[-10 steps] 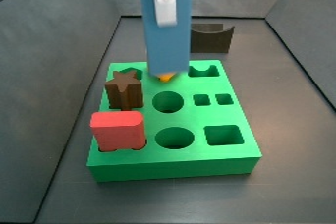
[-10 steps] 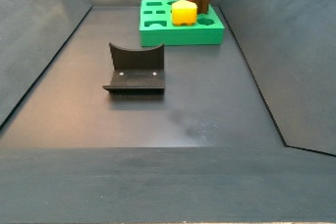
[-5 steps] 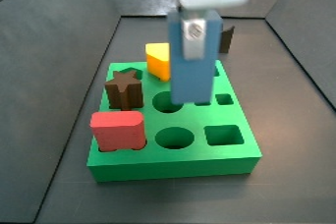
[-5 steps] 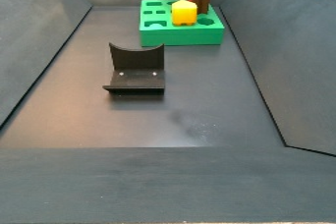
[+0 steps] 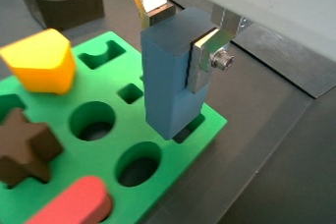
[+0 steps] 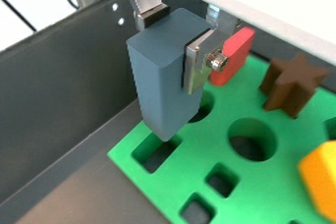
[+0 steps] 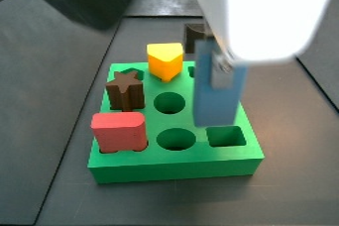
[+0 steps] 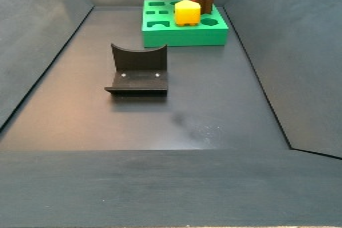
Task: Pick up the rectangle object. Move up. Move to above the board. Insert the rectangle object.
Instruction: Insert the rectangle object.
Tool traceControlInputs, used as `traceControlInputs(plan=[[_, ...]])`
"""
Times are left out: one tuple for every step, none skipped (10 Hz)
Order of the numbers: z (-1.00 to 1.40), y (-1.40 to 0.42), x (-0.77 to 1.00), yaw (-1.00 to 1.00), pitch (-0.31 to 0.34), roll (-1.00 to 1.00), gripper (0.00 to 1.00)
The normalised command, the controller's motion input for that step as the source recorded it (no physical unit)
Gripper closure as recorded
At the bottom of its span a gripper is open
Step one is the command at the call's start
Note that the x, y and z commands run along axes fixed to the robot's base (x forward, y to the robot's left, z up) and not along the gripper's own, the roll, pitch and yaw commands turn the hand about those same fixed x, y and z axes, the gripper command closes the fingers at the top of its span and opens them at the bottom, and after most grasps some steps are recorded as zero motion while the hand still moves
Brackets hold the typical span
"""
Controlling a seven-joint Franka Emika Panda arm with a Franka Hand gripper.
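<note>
Gripper (image 5: pixel 182 27) is clamping the blue block (image 5: pixel 174 81) by its upper end, holding it upright so the lower end is hanging free over a rectangular hole (image 7: pixel 225 136) at the green board (image 7: pixel 172 166) corner, likely lining up for insertion.

1. I get soft, even overhead light; colours on the board (image 7: pixel 172 161) read bright, with no hard glare.
2. In a side view the arm (image 7: pixel 259 12) looms huge, blown out white and badly defocused.
3. Both wrist views are sharp on the hand (image 5: pixel 182 27) holding the rectangle object (image 5: pixel 171 81), softer toward the edges.
4. Faint sheen patches mark the dark floor (image 8: pixel 187 122).
</note>
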Motion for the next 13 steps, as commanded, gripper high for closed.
traceControlInputs(plan=[[-0.33,-0.14,0.37,0.00,-0.013,0.08,1.00],[-0.27,-0.09,0.31,0.00,-0.017,0.06,1.00],[-0.17,-0.02,0.17,0.00,0.000,0.05,1.00],[-0.17,0.00,0.13,0.00,0.000,0.05,1.00],[-0.17,0.00,0.00,0.00,0.000,0.06,1.00],[-0.13,0.00,0.00,0.00,0.000,0.06,1.00],[-0.15,0.00,0.00,0.00,0.000,0.06,1.00],[-0.16,0.00,0.07,0.00,-0.001,0.02,1.00],[-0.22,0.00,0.17,0.00,-0.011,0.02,1.00],[-0.22,0.00,0.19,0.06,-0.011,0.00,1.00],[-0.19,0.00,0.23,0.09,-0.004,0.00,1.00],[-0.18,0.00,0.20,0.09,-0.011,0.00,1.00],[-0.17,0.00,0.15,0.15,0.000,0.04,1.00]])
